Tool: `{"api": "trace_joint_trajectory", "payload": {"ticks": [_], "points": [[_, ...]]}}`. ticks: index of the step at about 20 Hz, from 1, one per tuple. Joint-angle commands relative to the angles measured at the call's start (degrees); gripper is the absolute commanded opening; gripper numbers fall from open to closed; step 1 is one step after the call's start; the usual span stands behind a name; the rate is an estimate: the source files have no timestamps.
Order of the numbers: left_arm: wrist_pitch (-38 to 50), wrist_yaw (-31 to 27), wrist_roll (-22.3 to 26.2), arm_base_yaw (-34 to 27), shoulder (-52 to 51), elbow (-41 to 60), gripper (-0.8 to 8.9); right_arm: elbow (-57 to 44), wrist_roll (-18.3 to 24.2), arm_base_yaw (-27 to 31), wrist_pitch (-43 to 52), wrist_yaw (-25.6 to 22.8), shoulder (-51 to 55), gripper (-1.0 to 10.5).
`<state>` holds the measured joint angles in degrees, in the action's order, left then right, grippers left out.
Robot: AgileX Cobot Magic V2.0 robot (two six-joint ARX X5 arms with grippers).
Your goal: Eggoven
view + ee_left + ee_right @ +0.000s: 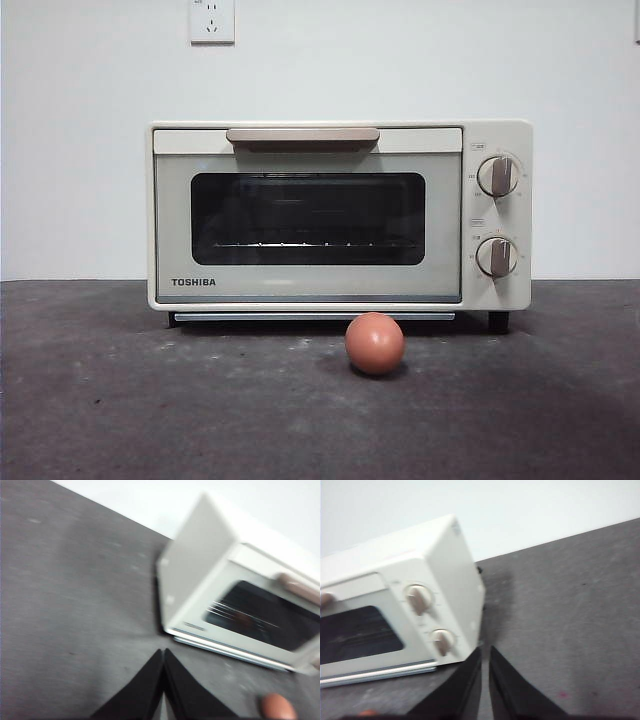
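A cream toaster oven (339, 215) stood on the dark grey table (120, 400), door closed beneath its tan handle (302, 136), two knobs (497, 176) stacked beside the dark window. A reddish-brown egg (374, 343) rested on the table just in front of the door, toward the knob side. Both arms hung above the table, clear of everything: the left gripper (163, 652), jaws pressed together, pointed at the oven's plain-sided corner, while the right gripper (484, 650), jaws nearly together, aimed at the knob-side corner.
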<state>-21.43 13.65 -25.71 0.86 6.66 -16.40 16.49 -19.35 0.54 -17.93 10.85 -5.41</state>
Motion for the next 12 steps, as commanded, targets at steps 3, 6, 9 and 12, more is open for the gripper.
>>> {"api": "trace_joint_trajectory", "payload": {"ticks": [3, 6, 9, 12], "points": [[-4.96, 5.57, 4.31, -0.11, 6.73, -8.15, 0.07, 10.03, 4.81, -0.04, -8.48, 7.54, -8.50, 0.0], [-10.27, 9.09, 9.73, -0.11, 11.23, -13.55, 0.07, 16.13, 9.94, -0.31, -15.69, 13.79, -14.51, 0.0], [-15.56, 12.98, 14.43, -0.09, 15.37, -18.34, 0.07, 21.53, 15.17, -1.68, -22.71, 18.16, -19.82, 0.0], [-21.09, 15.74, 18.08, 0.00, 18.56, -22.38, 0.07, 25.68, 18.32, -4.26, -28.65, 20.44, -23.87, 0.0]]}}
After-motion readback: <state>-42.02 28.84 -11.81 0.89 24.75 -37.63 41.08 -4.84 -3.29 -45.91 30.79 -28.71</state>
